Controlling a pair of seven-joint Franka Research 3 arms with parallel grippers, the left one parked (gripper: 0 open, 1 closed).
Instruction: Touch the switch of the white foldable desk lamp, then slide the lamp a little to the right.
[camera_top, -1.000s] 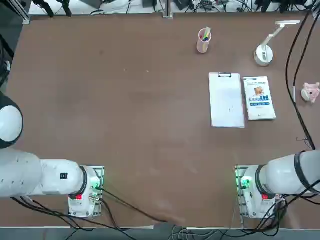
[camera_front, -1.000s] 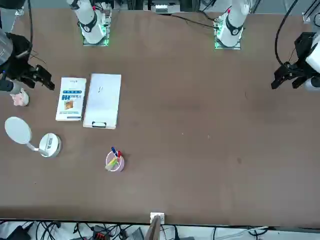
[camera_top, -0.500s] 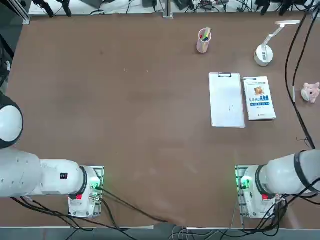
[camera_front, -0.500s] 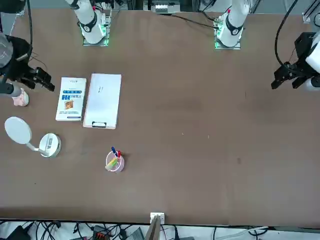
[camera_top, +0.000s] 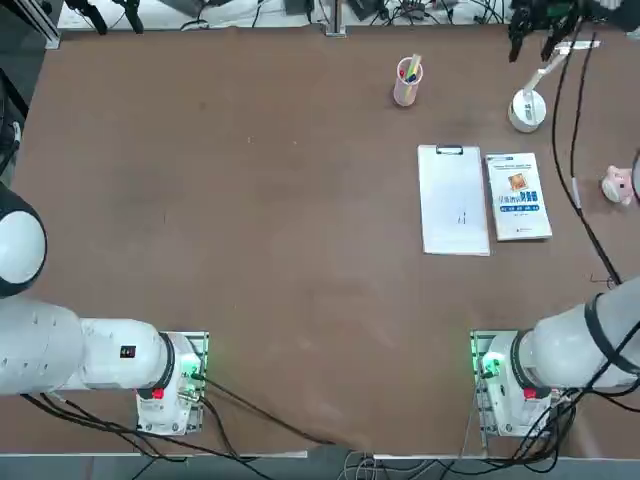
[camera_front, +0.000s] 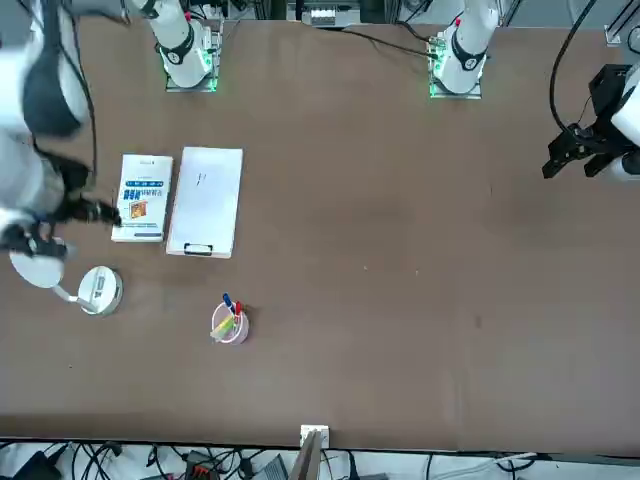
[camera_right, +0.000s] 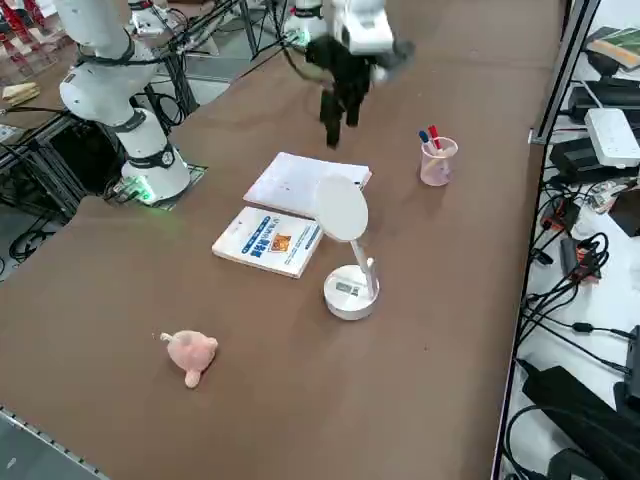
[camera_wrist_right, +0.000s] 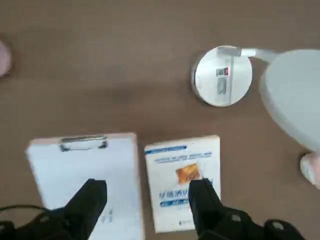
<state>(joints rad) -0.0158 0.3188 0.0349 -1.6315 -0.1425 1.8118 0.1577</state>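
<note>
One lamp (camera_right: 348, 260) on table (camera_top: 250, 200), white, standing upright on round disc base (camera_wrist_right: 222, 82) at far right corner region; small switch panel visible on top of base in wrist view. Head (camera_wrist_right: 295, 97) folded out on thin hinged arm, raised above base. No contact with lamp seen in any view.

Right gripper (camera_wrist_right: 150, 200) hanging in air above the booklet/clipboard area, near the lamp but clear of it; fingers (camera_wrist_right: 202, 197) spread apart, nothing between them. In side view, gripper (camera_right: 338, 105) pointing down over far side of clipboard, well above table surface.

Just beside lamp base, toward robot: white booklet with blue cover print (camera_top: 518, 195), flat. Next to that, touching or nearly so: white clipboard (camera_top: 453, 199), clip end away from robot. Pink pen cup (camera_top: 407, 82) with coloured pens, left of lamp, apart from it. Pink plush toy (camera_right: 189, 353) near right table edge, apart from booklet.

Progress, as judged: approach phase only. Switch not yet touched; slide to the right not yet begun. Remaining: descend onto switch on base, make contact, then push base a little rightward. Ample free table to the right before edge; plush toy not in direct path, judging by top view.
</note>
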